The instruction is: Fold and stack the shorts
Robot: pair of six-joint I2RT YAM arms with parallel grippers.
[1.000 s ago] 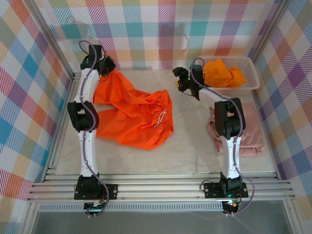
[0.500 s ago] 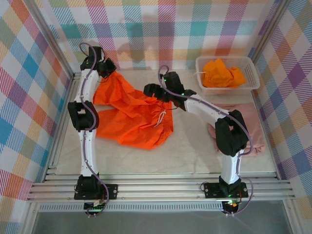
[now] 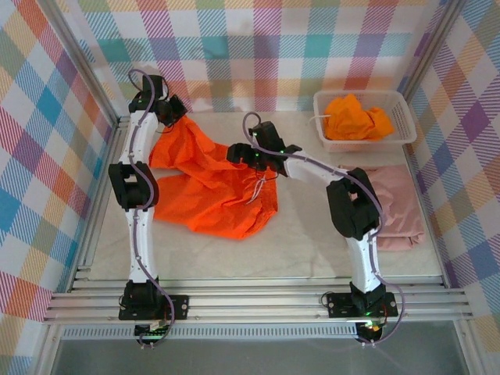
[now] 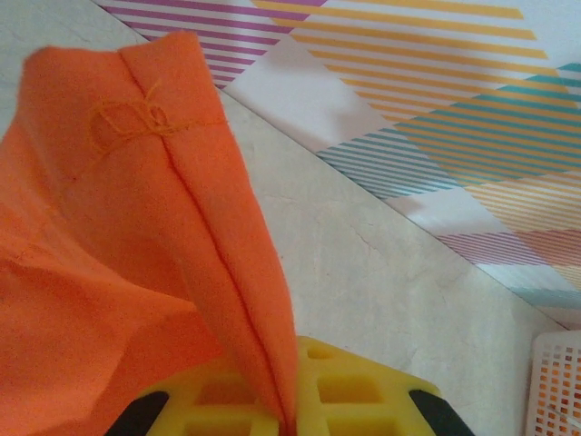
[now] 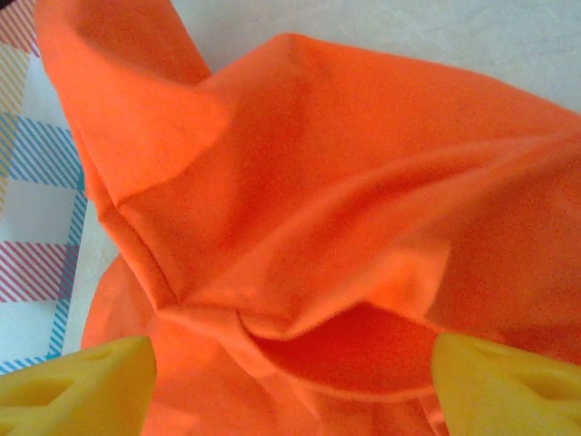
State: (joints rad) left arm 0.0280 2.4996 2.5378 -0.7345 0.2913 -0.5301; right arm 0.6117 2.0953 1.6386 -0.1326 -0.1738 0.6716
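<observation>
Table (image 3: 312, 234): orange shorts (image 3: 211, 183) lay left of basket (image 3: 406, 139)
My left gripper (image 4: 289, 413): clamped on them
My right gripper (image 5: 295, 381): apart, over them

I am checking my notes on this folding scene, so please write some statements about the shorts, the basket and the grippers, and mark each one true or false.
1. The left gripper is shut on the bright orange shorts. True.
2. The right gripper grips the pink shorts. False: it is open over the bright orange shorts.
3. The yellow-orange shorts lie in the basket. True.
4. The pink shorts lie on top of the bright orange shorts. False: they lie apart.
</observation>
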